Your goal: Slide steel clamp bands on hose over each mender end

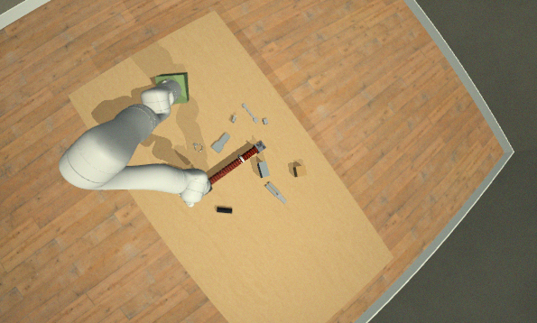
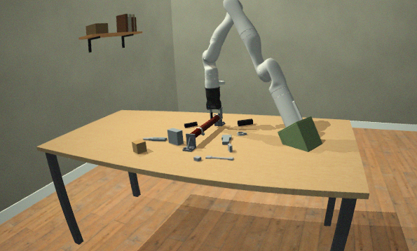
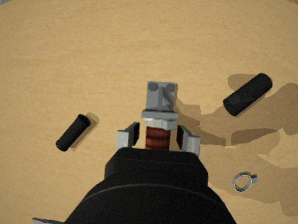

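A dark red hose (image 1: 231,164) lies raised between two grey end brackets (image 1: 260,145) on the table; it also shows in the side view (image 2: 206,126). One steel clamp band (image 1: 241,158) sits on it toward the far bracket, also seen in the side view (image 2: 201,130). A second band (image 3: 158,120) shows in the wrist view as a pale ring on the hose (image 3: 158,137), close to the near bracket (image 3: 161,95). My gripper (image 3: 158,131) is open, its fingers straddling the hose's near end (image 2: 215,116). Nothing is gripped.
Two black cylinders (image 3: 248,94) (image 3: 72,132) lie either side of the hose end. A loose ring clamp (image 3: 244,181), grey blocks (image 2: 175,136), a wooden cube (image 2: 139,146), flat grey tools (image 2: 219,158) and the green arm base (image 2: 300,134) stand on the table.
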Controlling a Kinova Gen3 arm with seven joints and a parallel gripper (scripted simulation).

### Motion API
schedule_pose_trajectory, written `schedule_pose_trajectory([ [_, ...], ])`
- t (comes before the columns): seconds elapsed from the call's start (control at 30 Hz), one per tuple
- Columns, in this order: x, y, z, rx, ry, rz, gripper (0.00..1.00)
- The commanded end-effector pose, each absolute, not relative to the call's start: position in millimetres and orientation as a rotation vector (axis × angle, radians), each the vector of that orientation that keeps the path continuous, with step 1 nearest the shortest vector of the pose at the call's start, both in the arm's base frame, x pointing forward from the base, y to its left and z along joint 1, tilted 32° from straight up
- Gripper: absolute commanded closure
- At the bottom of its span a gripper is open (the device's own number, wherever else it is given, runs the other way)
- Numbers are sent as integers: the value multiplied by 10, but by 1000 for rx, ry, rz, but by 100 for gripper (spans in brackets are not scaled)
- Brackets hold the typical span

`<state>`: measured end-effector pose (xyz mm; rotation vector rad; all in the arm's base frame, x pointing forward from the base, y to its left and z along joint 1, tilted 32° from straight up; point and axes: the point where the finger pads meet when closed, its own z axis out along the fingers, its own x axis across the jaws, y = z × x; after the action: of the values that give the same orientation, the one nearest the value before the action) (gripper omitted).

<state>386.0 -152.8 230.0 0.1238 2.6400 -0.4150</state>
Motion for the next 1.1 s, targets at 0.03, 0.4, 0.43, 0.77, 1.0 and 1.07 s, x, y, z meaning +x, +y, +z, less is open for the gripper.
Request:
schedule_pose_trajectory([
  [0.03,3855,-1500,2372,124,2633,-415,0],
  [0.4,3785,-1445,2539,126,2630,-415,0],
  [0.43,3764,-1438,2549,124,2633,-416,0],
  [0.77,3686,-1376,2733,127,2630,-414,0],
  [1.0,3645,-1357,2777,125,2632,-416,0],
  [1.07,3645,-1351,2798,126,2631,-415,0],
])
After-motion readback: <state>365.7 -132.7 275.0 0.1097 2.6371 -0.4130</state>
